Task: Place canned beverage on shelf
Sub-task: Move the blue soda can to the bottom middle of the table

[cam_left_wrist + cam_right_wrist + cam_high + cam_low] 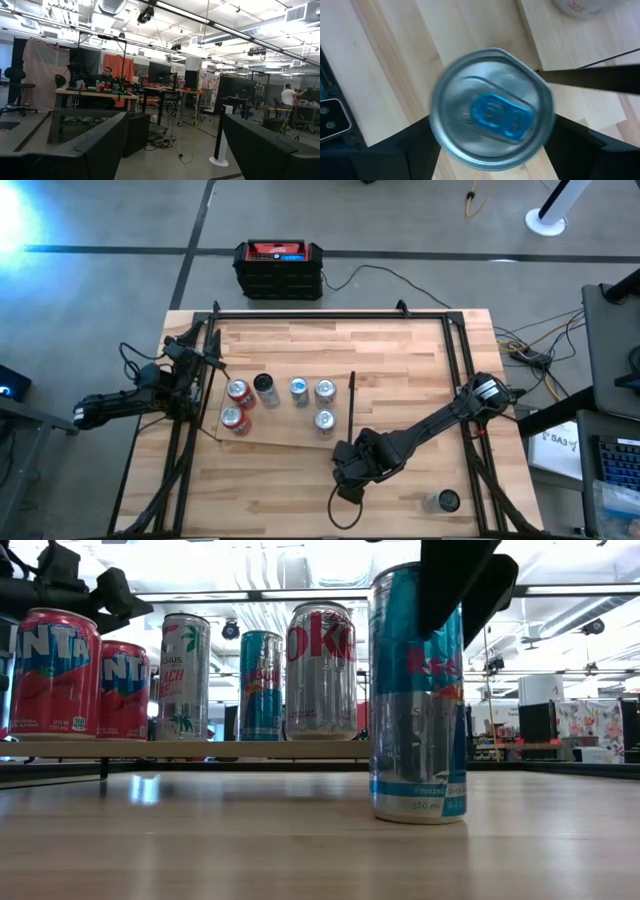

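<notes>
I'm straddling the upright Red Bull can (491, 107) beside the shelf (285, 442) with my right gripper (350, 463), fingers parted, unclamped, risking tipping it if one clips the rim.

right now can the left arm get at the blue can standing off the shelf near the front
Probably not. The left gripper waits at the table's left edge, and the shelf with its six cans lies between it and the blue can. The right gripper is right over that can, fingers on either side.
</notes>
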`<state>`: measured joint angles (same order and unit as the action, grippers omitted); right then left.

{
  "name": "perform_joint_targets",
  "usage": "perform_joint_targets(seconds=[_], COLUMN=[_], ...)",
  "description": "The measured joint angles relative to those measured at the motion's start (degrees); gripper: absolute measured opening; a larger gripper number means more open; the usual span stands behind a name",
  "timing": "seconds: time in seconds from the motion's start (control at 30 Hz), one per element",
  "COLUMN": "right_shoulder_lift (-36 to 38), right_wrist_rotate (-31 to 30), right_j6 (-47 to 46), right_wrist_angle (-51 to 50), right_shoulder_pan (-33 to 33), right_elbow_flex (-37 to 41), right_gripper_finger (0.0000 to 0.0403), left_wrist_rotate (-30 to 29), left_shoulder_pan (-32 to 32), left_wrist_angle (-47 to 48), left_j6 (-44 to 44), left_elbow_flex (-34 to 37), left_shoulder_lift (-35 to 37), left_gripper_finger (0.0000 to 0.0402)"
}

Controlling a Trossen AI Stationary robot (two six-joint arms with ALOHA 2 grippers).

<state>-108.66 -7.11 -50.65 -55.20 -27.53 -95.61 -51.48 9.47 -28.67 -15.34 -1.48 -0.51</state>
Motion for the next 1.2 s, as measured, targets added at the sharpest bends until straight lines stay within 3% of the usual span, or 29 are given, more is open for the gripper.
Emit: perform_joint_targets(seconds=[0.2, 0.4, 0.53, 0.9, 1.2], right_shoulder_lift=[0.0, 0.0, 0.0, -1.0, -5.2], right_wrist_rotate=[-2.7, -5.4, -8.4, -32.0, -45.3], right_j6=[0.0, -9.5, -15.4, -28.7, -38.0], right_wrist_angle=[-0.1, -1.5, -1.5, -1.6, -2.8], right_shoulder_pan=[0.0, -0.6, -2.7, -12.2, -14.2], right_elbow_flex=[-0.2, -0.2, -0.2, 0.1, 0.2], right_gripper_finger=[0.0334, 0.0379, 0.0385, 0.0385, 0.0385], left_wrist_rotate=[0.0, 0.0, 0.0, 0.0, 0.0], left_shoulder_pan=[0.0, 0.0, 0.0, 0.0, 0.0], left_wrist_angle=[0.0, 0.0, 0.0, 0.0, 0.0], left_j6=[0.0, 0.0, 0.0, 0.0, 0.0], left_elbow_flex=[0.0, 0.0, 0.0, 0.0, 0.0], left_shoulder_lift=[0.0, 0.0, 0.0, 0.0, 0.0], left_gripper_finger=[0.0311, 0.0311, 0.0311, 0.0311, 0.0311])
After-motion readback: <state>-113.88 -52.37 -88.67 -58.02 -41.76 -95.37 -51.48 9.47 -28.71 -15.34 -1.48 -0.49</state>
